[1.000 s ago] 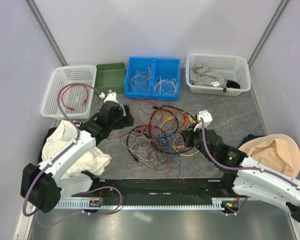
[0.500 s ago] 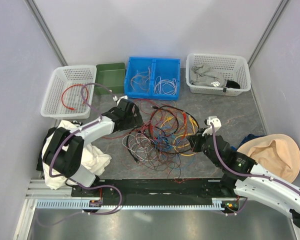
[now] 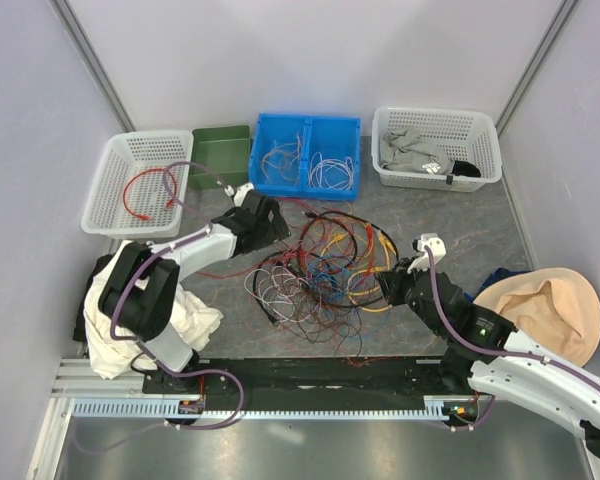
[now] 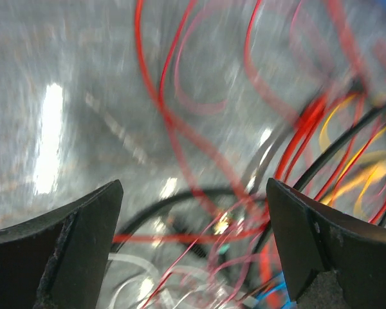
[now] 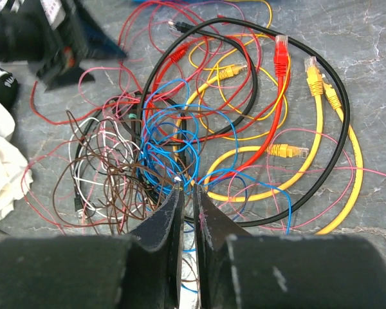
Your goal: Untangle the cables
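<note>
Nothing written, no number and no brand can be read anywhere. A small white tag (image 3: pixel 446 173) sits beside the black garment (image 3: pixel 467 169) in the white perforated plastic basket (image 3: pixel 436 113) at the tabletop's far right corner, but its marks are too small to make out. On the slotted metal rail (image 3: pixel 310 408) along the near edge, one little orange sticker (image 3: pixel 189 406) and another (image 3: pixel 463 409) are just as illegible.

Overhead view; two wrist close-ups of cables (image 3: pixel 325 268)

Slightly parted gripper (image 5: pixel 188 188) over tangled cables (image 5: pixel 180 129)
</note>
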Controlling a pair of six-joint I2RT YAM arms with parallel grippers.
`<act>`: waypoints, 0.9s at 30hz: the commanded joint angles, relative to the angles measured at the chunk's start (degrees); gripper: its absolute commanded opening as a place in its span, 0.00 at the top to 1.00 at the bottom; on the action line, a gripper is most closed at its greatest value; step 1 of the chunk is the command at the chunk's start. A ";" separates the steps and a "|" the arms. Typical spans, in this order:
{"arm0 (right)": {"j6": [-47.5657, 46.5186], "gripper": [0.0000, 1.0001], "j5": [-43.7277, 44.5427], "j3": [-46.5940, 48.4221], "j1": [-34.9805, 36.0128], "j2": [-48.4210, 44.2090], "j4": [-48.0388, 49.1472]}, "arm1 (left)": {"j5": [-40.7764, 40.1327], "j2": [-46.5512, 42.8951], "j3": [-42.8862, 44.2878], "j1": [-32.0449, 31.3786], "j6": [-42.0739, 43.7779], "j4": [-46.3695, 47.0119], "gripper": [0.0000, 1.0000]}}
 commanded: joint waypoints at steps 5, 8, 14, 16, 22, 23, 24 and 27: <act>1.05 0.83 0.59 -0.59 0.03 -2.92 -1.07 | -11.31 9.47 12.74 0.12 -9.88 -10.10 0.01; 0.87 0.83 0.67 -0.85 0.03 -3.80 -1.42 | -11.75 10.96 11.33 0.12 -11.03 -10.45 0.01; 0.78 0.83 0.85 -1.38 0.03 -5.21 -1.87 | -11.83 10.17 7.29 0.12 -12.79 -10.36 0.05; 0.87 0.82 0.76 -1.64 0.03 -5.29 -1.95 | -12.54 10.61 7.11 0.12 -12.53 -10.54 0.10; 0.87 0.83 0.32 -1.56 0.03 -5.21 -1.69 | -12.54 12.11 6.85 0.21 -11.83 -10.63 0.44; 0.87 0.83 0.32 -1.56 0.03 -5.64 -1.86 | -12.63 12.11 6.76 0.21 -11.74 -10.54 0.48; 0.79 0.83 0.41 -1.56 0.03 -5.91 -1.87 | -12.63 12.11 6.67 0.21 -11.57 -10.62 0.56; 0.87 0.83 0.32 -1.47 0.12 -6.26 -1.87 | -12.28 12.54 6.85 0.29 -10.86 -10.80 0.71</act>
